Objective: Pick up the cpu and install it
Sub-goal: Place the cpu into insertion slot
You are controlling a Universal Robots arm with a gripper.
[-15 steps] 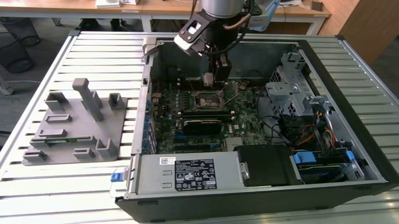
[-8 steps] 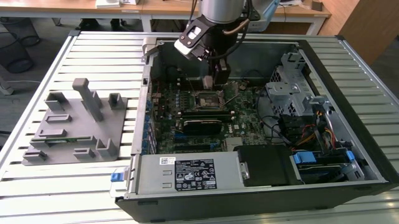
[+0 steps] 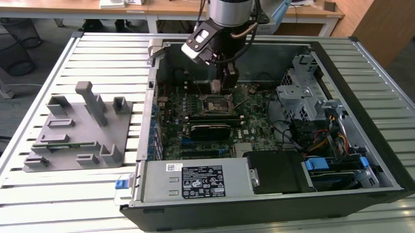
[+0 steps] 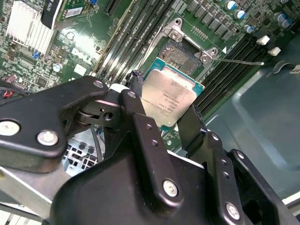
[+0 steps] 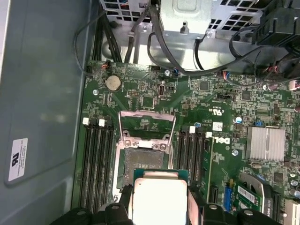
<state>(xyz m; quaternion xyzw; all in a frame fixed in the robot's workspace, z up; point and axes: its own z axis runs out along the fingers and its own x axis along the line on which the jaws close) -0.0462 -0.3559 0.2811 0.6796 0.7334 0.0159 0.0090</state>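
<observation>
In the second wrist view the gripper [image 4: 165, 99] has its two black fingers [image 4: 140, 117] clamped on opposite edges of the cpu [image 4: 171, 96], silver top showing. Just beyond the fingertips is the open socket [image 4: 180, 51] on the green motherboard [image 4: 79, 51].

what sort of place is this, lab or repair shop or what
Probably a robotics lab or workshop: an open black desktop computer case lies on a white slatted metal table, wooden office desks stand behind, and robot jaws grip a silver-topped square cpu above the green motherboard.
</observation>
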